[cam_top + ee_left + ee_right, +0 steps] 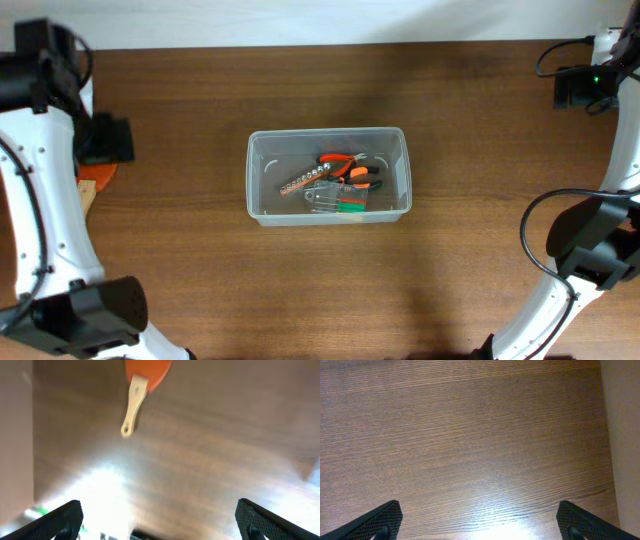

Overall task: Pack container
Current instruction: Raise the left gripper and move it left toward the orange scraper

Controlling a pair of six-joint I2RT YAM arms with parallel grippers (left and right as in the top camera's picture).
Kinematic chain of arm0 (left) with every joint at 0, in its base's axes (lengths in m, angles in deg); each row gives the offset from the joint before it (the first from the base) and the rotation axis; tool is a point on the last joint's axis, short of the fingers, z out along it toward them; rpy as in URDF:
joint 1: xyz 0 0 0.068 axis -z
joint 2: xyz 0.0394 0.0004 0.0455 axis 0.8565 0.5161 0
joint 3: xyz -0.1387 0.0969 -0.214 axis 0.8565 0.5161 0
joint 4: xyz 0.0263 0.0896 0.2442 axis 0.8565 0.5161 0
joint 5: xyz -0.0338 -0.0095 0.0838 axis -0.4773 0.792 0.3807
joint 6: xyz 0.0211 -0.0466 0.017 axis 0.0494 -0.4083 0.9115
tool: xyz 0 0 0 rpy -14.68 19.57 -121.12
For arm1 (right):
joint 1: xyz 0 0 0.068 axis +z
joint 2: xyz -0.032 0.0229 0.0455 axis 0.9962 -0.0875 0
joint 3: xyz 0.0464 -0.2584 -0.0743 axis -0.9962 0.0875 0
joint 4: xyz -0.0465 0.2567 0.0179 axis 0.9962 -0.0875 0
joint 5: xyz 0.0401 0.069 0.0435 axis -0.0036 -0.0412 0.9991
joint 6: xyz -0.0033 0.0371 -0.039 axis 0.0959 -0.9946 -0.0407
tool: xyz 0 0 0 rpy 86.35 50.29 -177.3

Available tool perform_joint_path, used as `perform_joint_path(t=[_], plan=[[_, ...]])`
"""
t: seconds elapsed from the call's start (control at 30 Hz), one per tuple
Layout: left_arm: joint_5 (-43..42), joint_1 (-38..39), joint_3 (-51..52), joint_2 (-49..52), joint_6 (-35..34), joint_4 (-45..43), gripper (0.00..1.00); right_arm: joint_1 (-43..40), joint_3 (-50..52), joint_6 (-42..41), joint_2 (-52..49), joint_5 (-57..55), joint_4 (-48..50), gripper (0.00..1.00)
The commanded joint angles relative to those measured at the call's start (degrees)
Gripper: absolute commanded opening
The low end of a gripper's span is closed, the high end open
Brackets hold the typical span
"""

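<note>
1. Nearest the arm bases, the table point(330, 290) is bare brown wood, with nothing to pack on it.
2. Further in, at mid-table, sits the container point(270, 180), upright and open-topped, its long axis running left to right. Inside, toward its right half, lie orange-handled pliers point(345, 163), a strip of bits point(298, 182) and a few smaller pieces too tangled to tell apart.
3. Level with the container but well off to its left lies an orange spatula point(135, 395). Its pale handle points back toward the near edge and its blade points away.
4. Over that spatula hang the left fingers point(65, 517), spread wide and grasping nothing. In the left wrist view the spatula lies ahead of them, not between them, with its handle running roughly crosswise to the gap, which should suit a pinch across it.
5. Farthest off, by the far right corner, the right fingers point(382, 520) are likewise released and empty, with only bare wood below them.
6. Judging by this, the left arm is the nearer one: the container lies to the right of its fingers, so a load would travel rightward along the container's long axis.
</note>
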Motion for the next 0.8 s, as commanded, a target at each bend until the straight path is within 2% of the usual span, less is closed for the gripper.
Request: perform_joint_path(t=[0.0, 0.17, 0.4, 0.6, 0.77], plan=[[1.16, -4.0, 6.84, -0.83, 3.19, -3.04, 0.99, -0.37, -0.09, -0.07, 0.46, 0.28, 0.17, 0.99], [1.05, -9.81, 15.89, -0.83, 3.96, -11.98, 0.99, -0.37, -0.09, -0.04, 0.46, 0.28, 0.15, 0.99], [-1.77, -12.35, 18.93, -0.83, 4.44, -14.4, 0.99, -0.37, -0.09, -0.04, 0.46, 0.28, 0.15, 0.99], [-12.41, -12.76, 18.93, -0.72, 21.75, -22.29, 0.99, -0.37, -0.09, -0.07, 0.46, 0.28, 0.15, 0.99], [-12.33, -15.63, 18.93, -0.04, 26.45, -25.94, 0.99, -0.37, -0.09, -0.04, 0.46, 0.28, 0.15, 0.99]])
